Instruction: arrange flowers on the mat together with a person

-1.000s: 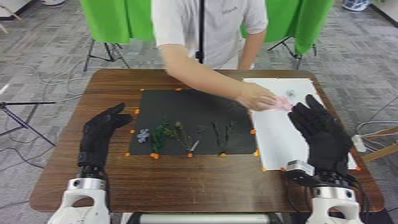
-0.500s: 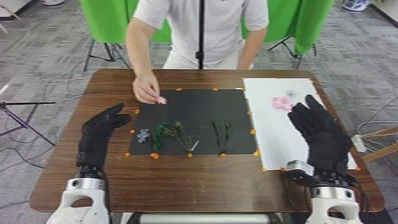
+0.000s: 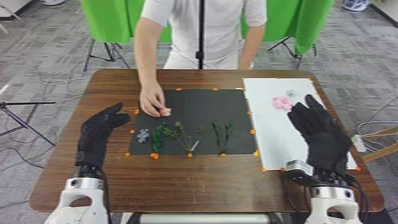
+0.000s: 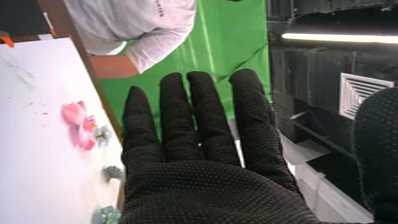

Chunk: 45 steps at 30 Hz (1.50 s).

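Note:
The left hand [image 3: 101, 131] is over the table's left side, left of the black mat [image 3: 191, 102], its fingers relaxed and holding nothing. Over the right edge of the white sheet [image 3: 277, 123] is the right hand [image 3: 321, 137], fingers straight and empty; in the right wrist view the right hand [image 4: 213, 185] is open too. A person's hand [image 3: 152, 99] holds a small pale pink flower [image 3: 165, 112] at the mat's upper left. Green stems [image 3: 159, 137], darker stems [image 3: 222, 133] and a bluish flower [image 3: 143, 135] lie on the mat's lower part. Pink flowers [image 3: 282, 103] lie on the white sheet.
Orange tape pieces [image 3: 155, 156] mark the edges of the mat and sheet on the brown table [image 3: 187, 182]. In the right wrist view, pink petals [image 4: 80, 125] and small bluish flowers [image 4: 112, 172] are on the sheet beside the right hand. The person stands across the table.
The person's hand moved from the white sheet to the mat's upper left, then slightly down and right with the small flower. Pink flowers stay on the sheet. Both robot hands kept still.

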Each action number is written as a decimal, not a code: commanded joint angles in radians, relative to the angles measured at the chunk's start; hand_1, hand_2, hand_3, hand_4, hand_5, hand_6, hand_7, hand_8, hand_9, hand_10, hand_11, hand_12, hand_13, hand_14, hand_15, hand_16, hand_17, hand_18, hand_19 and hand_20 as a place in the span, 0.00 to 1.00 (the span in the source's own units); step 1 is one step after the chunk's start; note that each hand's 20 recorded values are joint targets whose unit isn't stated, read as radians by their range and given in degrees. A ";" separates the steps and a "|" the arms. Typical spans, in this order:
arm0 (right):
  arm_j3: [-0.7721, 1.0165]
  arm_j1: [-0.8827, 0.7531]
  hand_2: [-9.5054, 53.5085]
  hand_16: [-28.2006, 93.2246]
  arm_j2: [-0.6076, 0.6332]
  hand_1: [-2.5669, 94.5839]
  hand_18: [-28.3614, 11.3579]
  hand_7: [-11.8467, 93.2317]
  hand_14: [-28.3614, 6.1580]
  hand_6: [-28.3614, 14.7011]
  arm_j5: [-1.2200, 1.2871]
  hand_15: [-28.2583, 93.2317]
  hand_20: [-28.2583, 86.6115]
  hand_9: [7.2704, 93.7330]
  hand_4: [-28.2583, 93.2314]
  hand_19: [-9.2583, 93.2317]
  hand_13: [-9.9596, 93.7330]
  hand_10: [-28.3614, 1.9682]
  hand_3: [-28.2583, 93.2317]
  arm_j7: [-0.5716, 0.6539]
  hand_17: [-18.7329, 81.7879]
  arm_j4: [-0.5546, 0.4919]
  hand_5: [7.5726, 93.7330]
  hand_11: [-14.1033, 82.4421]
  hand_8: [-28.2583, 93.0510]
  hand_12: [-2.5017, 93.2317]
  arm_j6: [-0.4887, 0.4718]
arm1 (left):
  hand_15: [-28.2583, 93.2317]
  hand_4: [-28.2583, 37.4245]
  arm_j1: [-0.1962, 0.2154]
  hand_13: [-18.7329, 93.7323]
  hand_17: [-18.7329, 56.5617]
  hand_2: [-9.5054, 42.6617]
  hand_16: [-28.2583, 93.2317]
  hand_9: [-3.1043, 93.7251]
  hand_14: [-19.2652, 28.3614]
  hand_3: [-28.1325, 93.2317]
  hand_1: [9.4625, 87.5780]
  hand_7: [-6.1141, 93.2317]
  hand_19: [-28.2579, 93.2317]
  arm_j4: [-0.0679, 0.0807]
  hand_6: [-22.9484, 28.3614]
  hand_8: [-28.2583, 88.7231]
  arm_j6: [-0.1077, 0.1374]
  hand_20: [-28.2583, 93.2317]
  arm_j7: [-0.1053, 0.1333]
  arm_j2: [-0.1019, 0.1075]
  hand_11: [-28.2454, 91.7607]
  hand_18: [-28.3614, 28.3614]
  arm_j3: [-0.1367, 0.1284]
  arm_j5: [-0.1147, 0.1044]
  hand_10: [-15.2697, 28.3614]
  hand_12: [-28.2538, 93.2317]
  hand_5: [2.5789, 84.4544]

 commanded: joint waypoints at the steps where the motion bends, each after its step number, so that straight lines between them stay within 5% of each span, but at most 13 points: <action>1: -0.006 -0.008 0.19 0.31 0.000 0.09 0.37 0.20 0.54 0.68 -0.002 0.33 0.49 0.41 0.09 0.10 0.42 0.49 0.88 -0.007 0.39 -0.002 0.40 0.20 0.17 0.14 0.006 | 0.42 0.09 0.019 0.54 0.39 0.20 0.25 0.56 0.80 0.80 0.19 0.20 0.30 -0.005 0.53 0.20 -0.003 0.41 -0.005 -0.011 0.43 0.72 -0.009 -0.003 0.68 0.37 0.59; 20: 0.002 -0.015 0.17 0.31 0.005 0.10 0.37 0.20 0.55 0.68 -0.018 0.34 0.49 0.42 0.09 0.10 0.42 0.51 0.89 -0.019 0.39 -0.012 0.41 0.20 0.17 0.14 0.025 | 0.43 0.09 0.027 0.54 0.39 0.21 0.25 0.56 0.80 0.80 0.19 0.20 0.30 -0.007 0.53 0.20 0.007 0.41 -0.002 -0.005 0.43 0.72 -0.008 -0.009 0.68 0.37 0.59; 28: 0.088 0.040 0.13 0.31 0.106 0.14 0.37 0.22 0.56 0.67 -0.545 0.34 0.50 0.44 0.08 0.11 0.43 0.51 0.87 0.036 0.41 -0.044 0.42 0.21 0.16 0.16 0.182 | 0.43 0.10 0.017 0.55 0.39 0.21 0.25 0.56 0.80 0.79 0.19 0.20 0.30 -0.005 0.53 0.19 -0.004 0.41 -0.001 0.001 0.43 0.72 -0.013 -0.004 0.68 0.37 0.59; 33: 0.123 0.148 0.00 0.32 0.266 0.27 0.38 0.24 0.57 0.67 -0.861 0.35 0.54 0.45 0.07 0.16 0.45 0.52 0.87 0.257 0.43 -0.031 0.42 0.21 0.16 0.17 0.293 | 0.42 0.10 0.012 0.54 0.39 0.22 0.25 0.56 0.80 0.79 0.19 0.20 0.30 -0.005 0.53 0.20 -0.002 0.41 -0.002 -0.001 0.43 0.72 -0.015 0.000 0.68 0.37 0.59; 36: 0.132 0.209 0.00 0.32 0.363 0.31 0.39 0.25 0.57 0.67 -1.048 0.35 0.56 0.46 0.06 0.20 0.47 0.53 0.87 0.444 0.44 -0.001 0.43 0.21 0.16 0.18 0.259 | 0.42 0.10 0.018 0.54 0.39 0.22 0.25 0.56 0.80 0.79 0.19 0.20 0.30 -0.008 0.52 0.19 0.000 0.41 -0.002 -0.009 0.43 0.72 -0.014 0.002 0.68 0.37 0.59; 39: 0.120 0.284 0.00 0.34 0.440 0.34 0.40 0.25 0.55 0.67 -1.193 0.37 0.60 0.48 0.04 0.30 0.52 0.52 0.87 0.618 0.45 0.041 0.44 0.22 0.16 0.20 0.080 | 0.42 0.10 0.025 0.54 0.39 0.22 0.25 0.56 0.80 0.79 0.19 0.20 0.30 -0.011 0.52 0.19 -0.006 0.41 -0.008 -0.010 0.43 0.72 -0.012 0.005 0.68 0.37 0.58; 45: 0.022 0.422 0.00 0.39 0.554 0.36 0.40 0.25 0.52 0.69 -1.290 0.39 0.61 0.60 0.00 0.38 0.65 0.51 0.85 0.738 0.48 0.197 0.53 0.27 0.16 0.22 -0.073 | 0.42 0.10 0.030 0.54 0.39 0.21 0.25 0.56 0.80 0.79 0.19 0.20 0.30 -0.015 0.53 0.19 -0.003 0.41 -0.007 -0.012 0.43 0.72 -0.017 0.005 0.68 0.37 0.58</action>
